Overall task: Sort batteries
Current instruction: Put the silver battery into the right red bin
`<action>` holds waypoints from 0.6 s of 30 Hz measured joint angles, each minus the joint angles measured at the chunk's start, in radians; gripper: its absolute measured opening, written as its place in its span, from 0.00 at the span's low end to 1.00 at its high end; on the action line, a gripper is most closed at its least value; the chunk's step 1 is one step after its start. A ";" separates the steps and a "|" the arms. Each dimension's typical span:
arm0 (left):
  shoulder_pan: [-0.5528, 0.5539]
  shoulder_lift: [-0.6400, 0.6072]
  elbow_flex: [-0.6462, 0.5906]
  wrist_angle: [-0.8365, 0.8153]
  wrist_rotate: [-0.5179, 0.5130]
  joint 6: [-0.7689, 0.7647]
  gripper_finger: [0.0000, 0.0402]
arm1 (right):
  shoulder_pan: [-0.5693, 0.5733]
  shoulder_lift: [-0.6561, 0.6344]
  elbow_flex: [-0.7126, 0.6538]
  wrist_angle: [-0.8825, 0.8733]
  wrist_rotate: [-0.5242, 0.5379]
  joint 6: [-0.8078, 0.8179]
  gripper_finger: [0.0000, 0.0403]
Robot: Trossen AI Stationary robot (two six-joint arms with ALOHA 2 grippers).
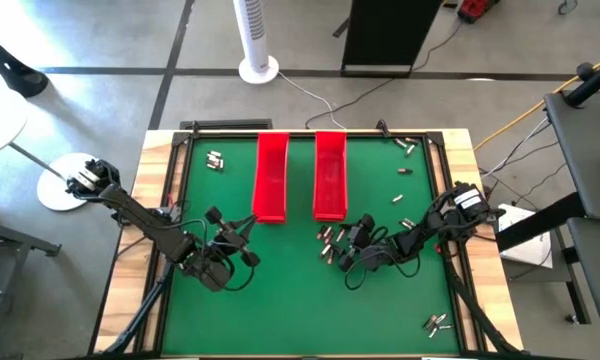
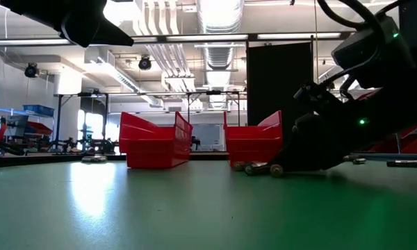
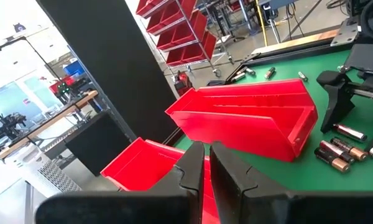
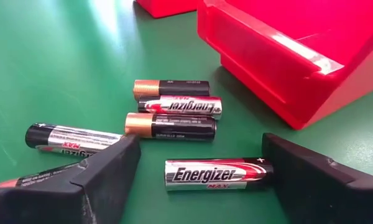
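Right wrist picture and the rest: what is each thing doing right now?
Right tool: open, straddling one battery.
Energizer battery: lying flat between its fingers, not gripped.
Other batteries: lying loose on the mat.
Left tool: shut, empty, raised near the trays.
Red trays: upright, side by side.
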 joint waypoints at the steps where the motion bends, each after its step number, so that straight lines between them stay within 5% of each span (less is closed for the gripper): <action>1: 0.000 0.000 0.000 0.000 0.000 0.000 0.02 | 0.000 -0.004 -0.001 -0.013 -0.001 0.013 0.80; 18: 0.000 0.000 0.000 -0.003 0.077 -0.016 0.02 | 0.005 -0.081 -0.005 -0.229 -0.041 0.090 0.70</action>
